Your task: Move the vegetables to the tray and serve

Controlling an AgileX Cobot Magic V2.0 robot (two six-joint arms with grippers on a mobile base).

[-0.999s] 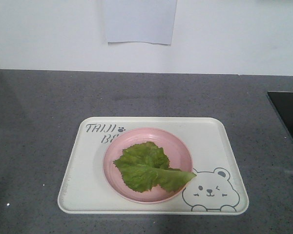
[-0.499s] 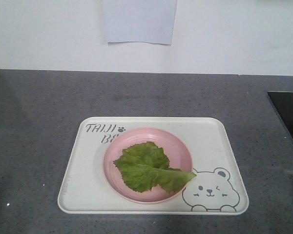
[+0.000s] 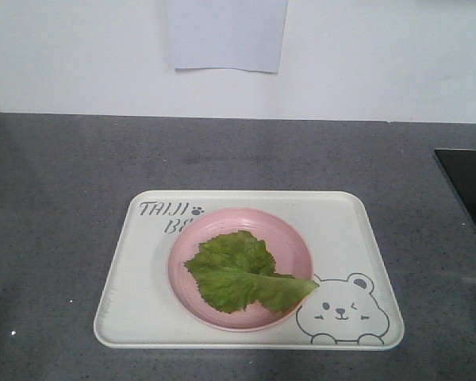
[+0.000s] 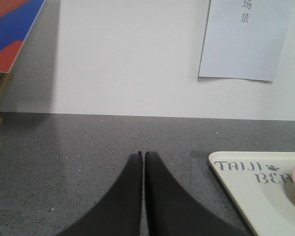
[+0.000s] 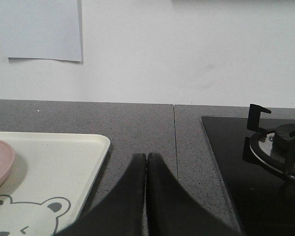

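**Lettuce plated on tray, serving yet to come**

Both end effectors, left (image 4: 143, 156) and right (image 5: 146, 157), sat closed and empty over the grey desk (image 3: 55, 206); the lettuce leaf (image 3: 242, 271) lay on a pink plate (image 3: 182, 274) standing on the tray (image 3: 349, 238); serving appeared unstarted; behind, a stove (image 5: 265, 147), white wall and paper sheet (image 3: 226, 36).

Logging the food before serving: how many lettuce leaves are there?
1: a single lettuce leaf lies on the pink plate, which sits on the tray. Another beneath it can't be excluded.
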